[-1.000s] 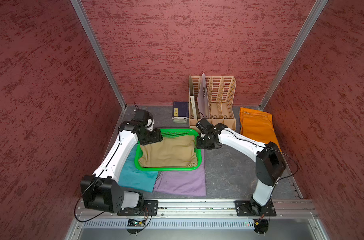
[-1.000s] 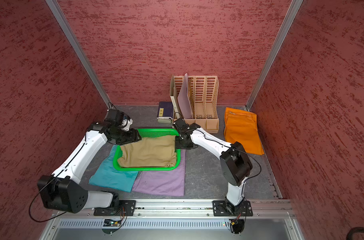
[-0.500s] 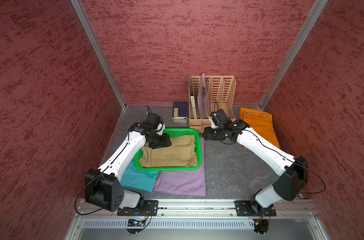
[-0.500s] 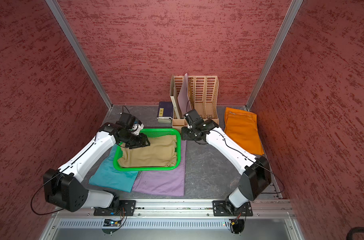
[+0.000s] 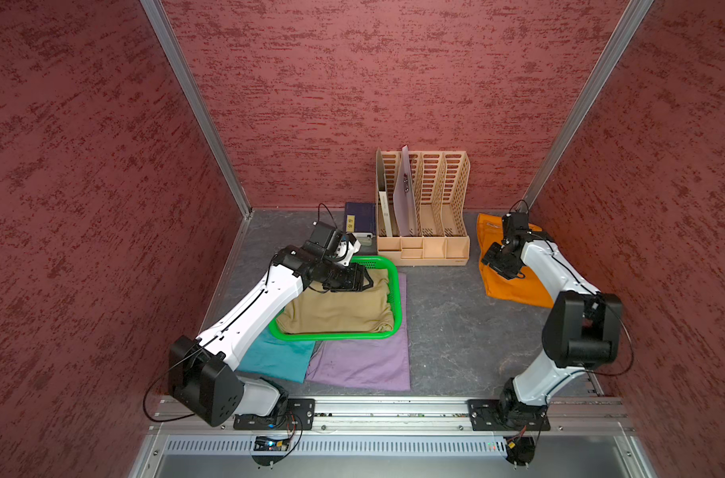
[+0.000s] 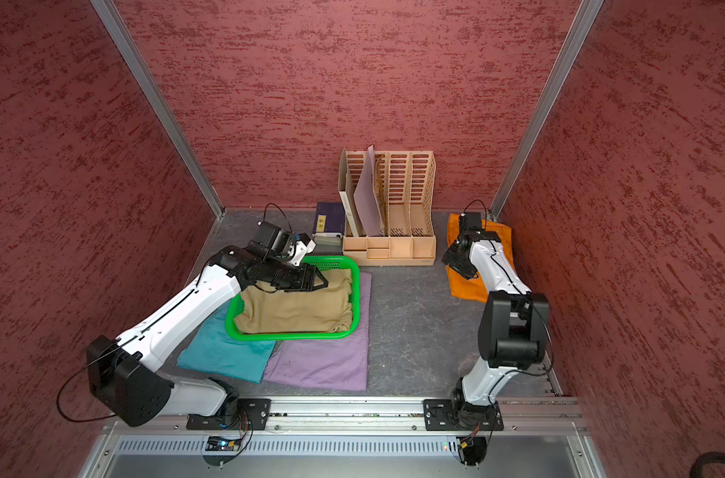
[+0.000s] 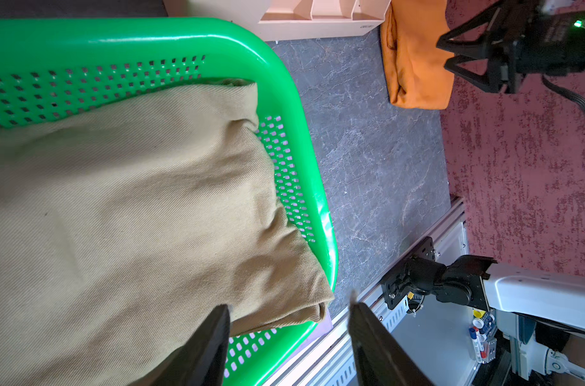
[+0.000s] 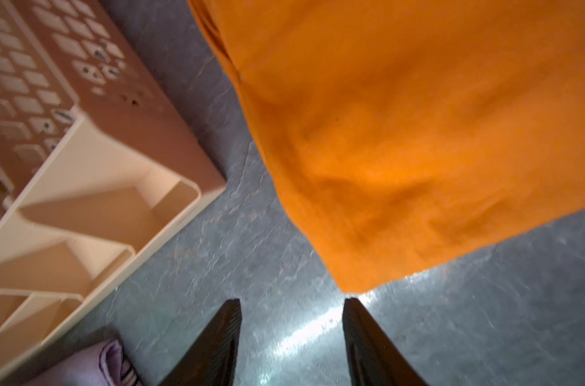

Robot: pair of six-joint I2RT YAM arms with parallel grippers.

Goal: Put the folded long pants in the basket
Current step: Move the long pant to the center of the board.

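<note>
Teal pants (image 5: 278, 360) and lilac pants (image 5: 361, 364) lie near left, partly under the basket (image 5: 398, 298) holding tan pants (image 5: 340, 306). The left claw (image 5: 367, 282) hangs spread and empty above. Far right, the right claw (image 8: 293, 302), also spread and empty, hovers by the orange pants (image 5: 514, 285). They look soft, light and floppy, best pinched at a folded edge. The grey mat (image 5: 443, 314) is flat; the right wall (image 5: 663, 207) crowds close.

Grey tabletop (image 5: 447, 323), orange pants (image 5: 514, 289), lilac pants (image 5: 361, 364), teal pants (image 5: 278, 360), beige organiser (image 5: 431, 248), navy box (image 5: 361, 215)
</note>
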